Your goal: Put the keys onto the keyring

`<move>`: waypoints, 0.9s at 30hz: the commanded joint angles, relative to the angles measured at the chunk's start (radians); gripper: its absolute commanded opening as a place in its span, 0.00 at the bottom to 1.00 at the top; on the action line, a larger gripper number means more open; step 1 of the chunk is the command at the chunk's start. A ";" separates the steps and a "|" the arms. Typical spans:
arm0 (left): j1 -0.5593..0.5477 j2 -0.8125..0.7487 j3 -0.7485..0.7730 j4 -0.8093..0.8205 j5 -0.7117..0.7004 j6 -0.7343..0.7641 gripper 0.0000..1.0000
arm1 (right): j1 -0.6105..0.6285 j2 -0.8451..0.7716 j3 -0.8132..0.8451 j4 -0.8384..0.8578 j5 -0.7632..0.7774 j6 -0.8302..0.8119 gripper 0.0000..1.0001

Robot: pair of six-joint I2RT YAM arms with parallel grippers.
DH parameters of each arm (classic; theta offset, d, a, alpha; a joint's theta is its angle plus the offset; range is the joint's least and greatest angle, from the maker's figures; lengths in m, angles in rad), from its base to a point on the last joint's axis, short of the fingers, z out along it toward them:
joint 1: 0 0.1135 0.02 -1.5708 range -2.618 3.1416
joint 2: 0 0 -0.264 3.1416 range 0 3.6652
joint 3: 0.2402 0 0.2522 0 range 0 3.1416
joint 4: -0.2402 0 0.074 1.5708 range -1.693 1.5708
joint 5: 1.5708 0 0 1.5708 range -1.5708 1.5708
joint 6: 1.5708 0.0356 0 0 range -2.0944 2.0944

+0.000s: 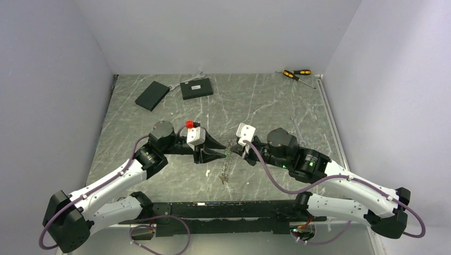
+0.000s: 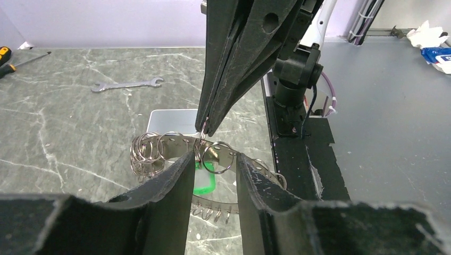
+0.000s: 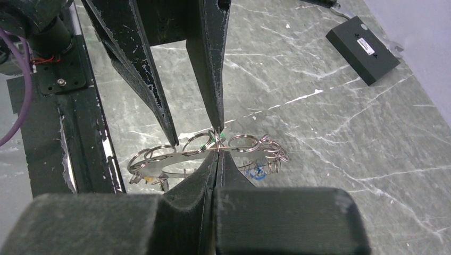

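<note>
Back left on the marbled table: a black box, a second black box just right of it, and a cable lying near them. The left gripper is mid-table, jaws parted a moderate way with both fingertips on the same side of the keyring band, not visibly clamping anything. The keyring is held up between the two grippers near the table's middle. It is a metal band strung with many small wire rings, and part of it dangles toward the near edge. A green-tagged key hangs under the band, right in the gap between the left fingers. A blue-tagged key hangs further along (can't tell how either is attached). The right gripper comes in from the opposite side, fingers pressed fully together, tips pinching one small ring on the keyring. Back right: yellow-and-black screwdrivers.
</note>
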 commanded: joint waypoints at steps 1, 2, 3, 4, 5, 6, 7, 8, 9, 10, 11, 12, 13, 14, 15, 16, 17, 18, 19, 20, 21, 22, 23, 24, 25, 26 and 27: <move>-0.016 0.006 0.041 0.064 -0.003 0.002 0.38 | -0.002 -0.020 0.047 0.049 -0.005 0.006 0.00; -0.020 0.009 0.043 0.066 -0.008 0.003 0.37 | -0.002 -0.021 0.047 0.049 -0.006 0.007 0.00; -0.024 0.012 0.045 0.067 -0.010 0.005 0.36 | -0.002 -0.021 0.047 0.048 -0.006 0.007 0.00; -0.028 0.016 0.048 0.064 -0.014 0.010 0.35 | -0.003 -0.021 0.047 0.047 -0.006 0.009 0.00; -0.031 0.021 0.052 0.059 -0.018 0.013 0.34 | -0.002 -0.022 0.047 0.047 -0.007 0.009 0.00; -0.033 0.024 0.055 0.055 -0.024 0.015 0.33 | -0.002 -0.022 0.047 0.047 -0.008 0.009 0.00; -0.035 0.027 0.055 0.055 -0.025 0.016 0.33 | -0.002 -0.022 0.047 0.047 -0.008 0.009 0.00; -0.036 0.031 0.055 0.057 -0.025 0.017 0.32 | -0.002 -0.022 0.046 0.047 -0.008 0.009 0.00; -0.037 0.033 0.057 0.057 -0.026 0.018 0.32 | -0.002 -0.022 0.045 0.047 -0.008 0.009 0.00; -0.041 0.036 0.057 0.057 -0.028 0.018 0.31 | -0.002 -0.022 0.044 0.046 -0.009 0.009 0.00; -0.044 0.038 0.058 0.058 -0.031 0.017 0.30 | -0.002 -0.022 0.043 0.047 -0.010 0.009 0.00; -0.046 0.039 0.059 0.060 -0.034 0.019 0.29 | -0.002 -0.022 0.043 0.048 -0.011 0.010 0.00; -0.048 0.039 0.059 0.059 -0.035 0.022 0.29 | -0.002 -0.022 0.042 0.049 -0.012 0.011 0.00; -0.052 0.039 0.062 0.056 -0.035 0.029 0.29 | -0.002 -0.022 0.043 0.049 -0.014 0.011 0.00; -0.057 0.038 0.065 0.050 -0.036 0.034 0.29 | -0.002 -0.022 0.043 0.048 -0.015 0.011 0.00; -0.060 0.039 0.068 0.045 -0.038 0.042 0.29 | -0.002 -0.022 0.043 0.047 -0.015 0.011 0.00; -0.066 0.039 0.072 0.039 -0.040 0.049 0.27 | -0.002 -0.021 0.043 0.047 -0.015 0.011 0.00; -0.071 0.040 0.076 0.029 -0.042 0.057 0.26 | -0.002 -0.021 0.043 0.047 -0.015 0.011 0.00; -0.074 0.042 0.079 0.021 -0.045 0.065 0.25 | -0.002 -0.021 0.043 0.047 -0.015 0.011 0.00; -0.078 0.043 0.083 0.014 -0.048 0.074 0.25 | -0.002 -0.022 0.043 0.047 -0.015 0.011 0.00; -0.081 0.043 0.086 0.004 -0.051 0.082 0.24 | -0.002 -0.022 0.043 0.047 -0.015 0.012 0.00; -0.084 0.043 0.089 -0.007 -0.057 0.091 0.23 | -0.002 -0.023 0.043 0.047 -0.015 0.012 0.00; -0.086 0.043 0.090 -0.014 -0.061 0.097 0.23 | -0.002 -0.024 0.043 0.046 -0.015 0.012 0.00; -0.087 0.043 0.092 -0.020 -0.064 0.103 0.23 | -0.002 -0.025 0.043 0.046 -0.015 0.012 0.00; -0.089 0.044 0.094 -0.026 -0.068 0.109 0.23 | -0.002 -0.027 0.043 0.046 -0.015 0.012 0.00; -0.091 0.043 0.095 -0.033 -0.075 0.114 0.24 | -0.002 -0.029 0.043 0.045 -0.013 0.011 0.00; -0.091 0.041 0.096 -0.039 -0.081 0.118 0.25 | -0.002 -0.030 0.042 0.044 -0.012 0.012 0.00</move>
